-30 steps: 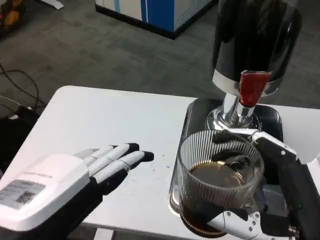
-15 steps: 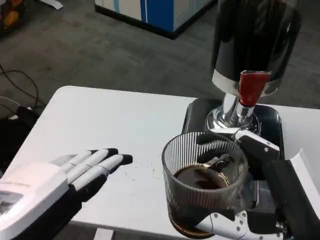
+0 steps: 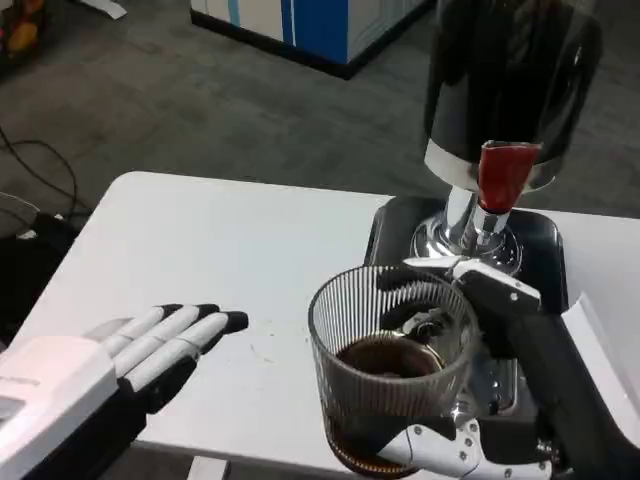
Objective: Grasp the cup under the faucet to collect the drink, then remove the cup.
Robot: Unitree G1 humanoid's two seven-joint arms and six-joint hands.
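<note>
A ribbed clear cup [image 3: 385,360] with dark drink in its bottom is gripped by my right hand [image 3: 510,400], fingers wrapped around its far and near sides. It sits left of and in front of the faucet [image 3: 503,175], whose red lever hangs under the dark dispenser [image 3: 510,80]. The cup overlaps the left edge of the drip tray [image 3: 545,250]. My left hand [image 3: 120,365] lies flat over the white table [image 3: 240,260] at the lower left, fingers stretched out, holding nothing.
The chrome base of the dispenser [image 3: 470,235] stands on the tray behind the cup. The table's near edge runs just under the cup. Grey floor and a blue-and-white cabinet [image 3: 300,25] lie beyond the table.
My right hand has carried the cup leftward and toward me, away from under the faucet. My left hand has drawn back toward the lower left.
</note>
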